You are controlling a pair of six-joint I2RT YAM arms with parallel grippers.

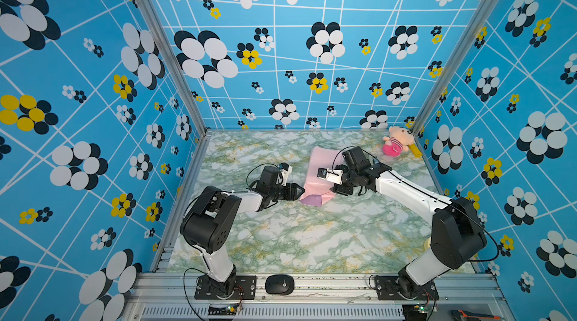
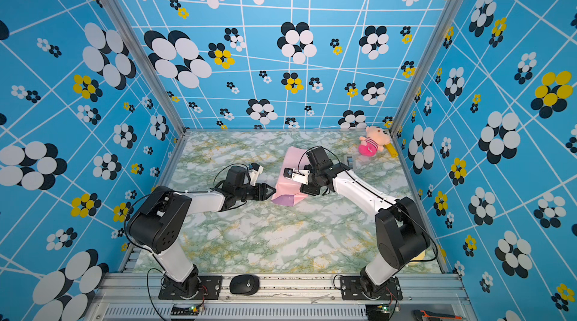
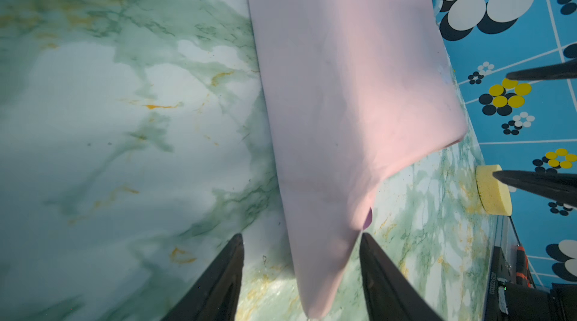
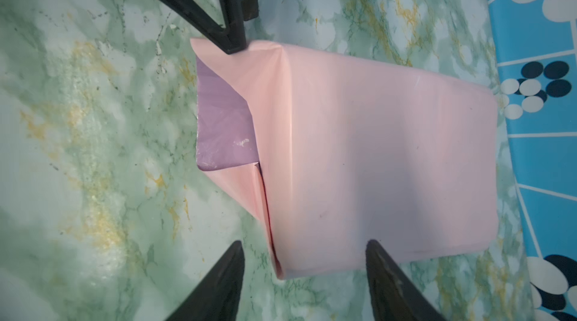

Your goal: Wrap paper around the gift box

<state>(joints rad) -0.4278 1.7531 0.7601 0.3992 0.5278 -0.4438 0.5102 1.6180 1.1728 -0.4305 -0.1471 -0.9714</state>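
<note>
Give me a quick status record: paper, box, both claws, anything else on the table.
paper: pink face out, folded into a box-shaped bundle; lilac flap lying open at one end
gift box: not visible, presumably under the paper
left claw: open, a paper corner between its fingers, beside the flap
right claw: open, at the bundle's side, nothing held
also there: plush toy in the far right corner; yellow sponge
</note>
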